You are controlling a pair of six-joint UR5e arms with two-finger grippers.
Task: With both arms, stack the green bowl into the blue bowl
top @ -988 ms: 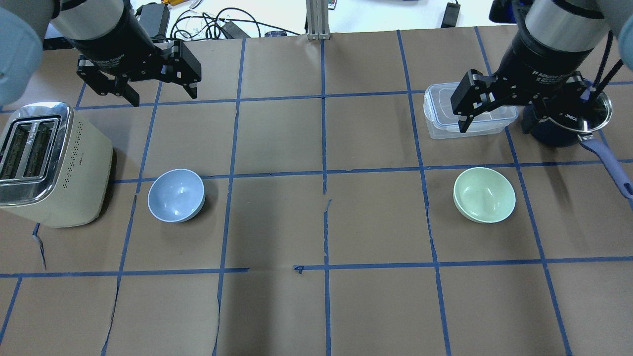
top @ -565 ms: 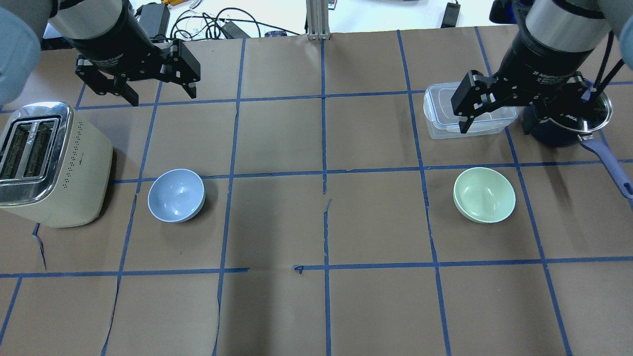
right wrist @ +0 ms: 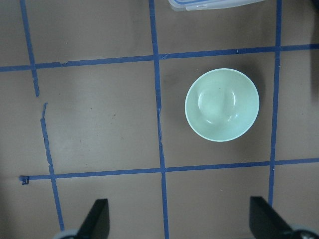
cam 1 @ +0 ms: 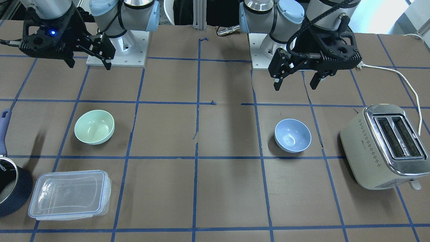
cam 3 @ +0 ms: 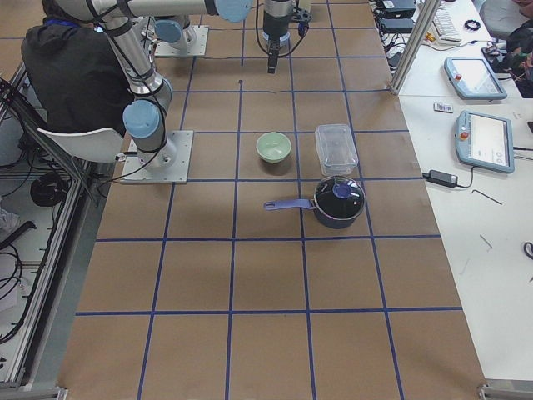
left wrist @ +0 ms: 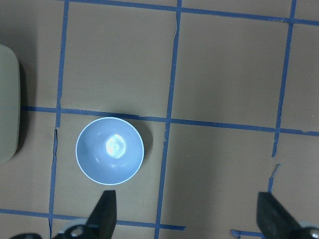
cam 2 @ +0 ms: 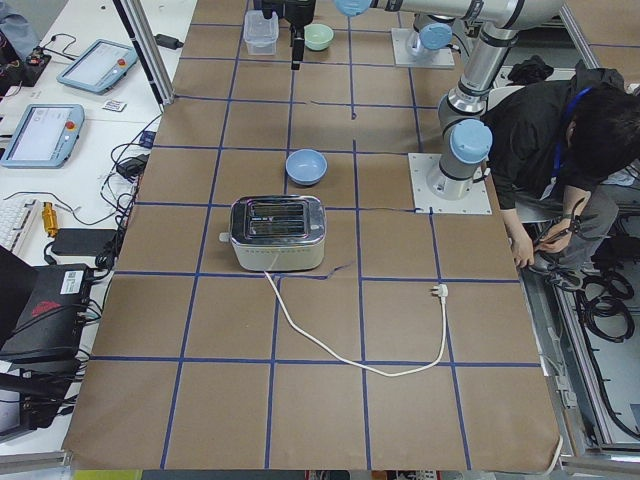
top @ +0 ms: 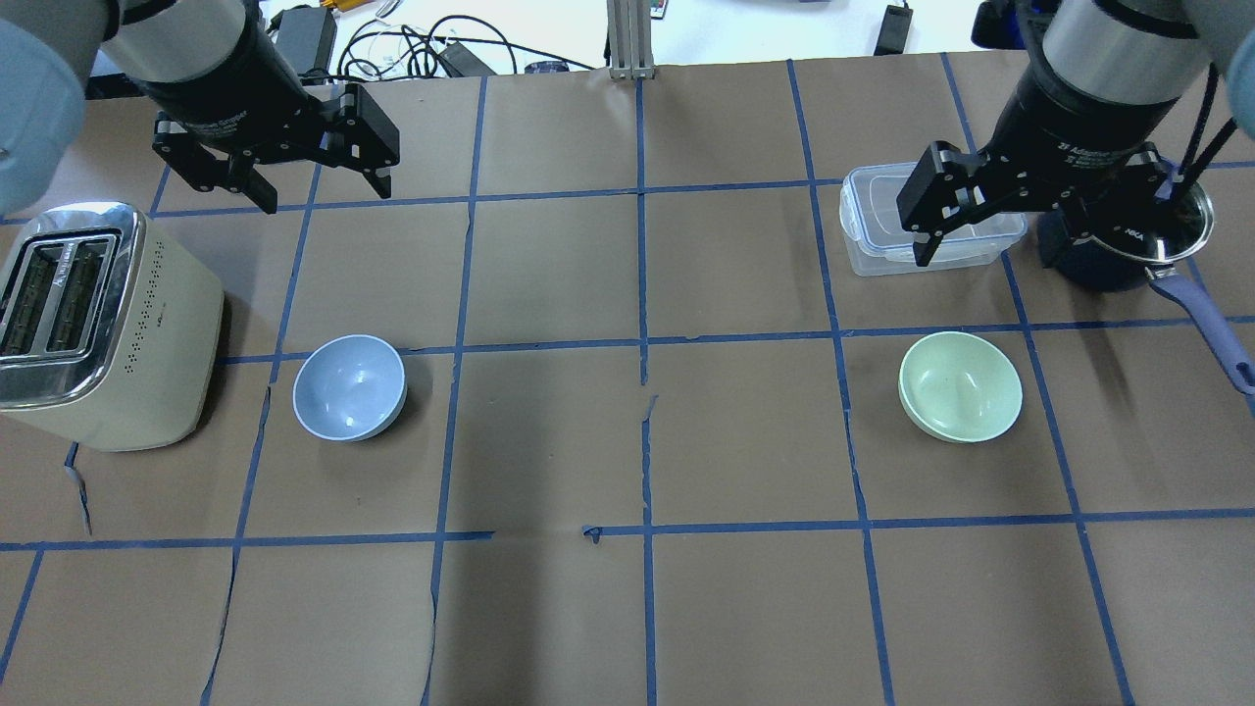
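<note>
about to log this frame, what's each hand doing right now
Left hand: open, holding nothing.
Right hand: open, holding nothing.

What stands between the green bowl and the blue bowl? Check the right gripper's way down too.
Nothing visible. Only bare table lies between the green bowl and the blue bowl. The right gripper hangs open above, with nothing between it and the green bowl; the clear box sits beyond the bowl.
</note>
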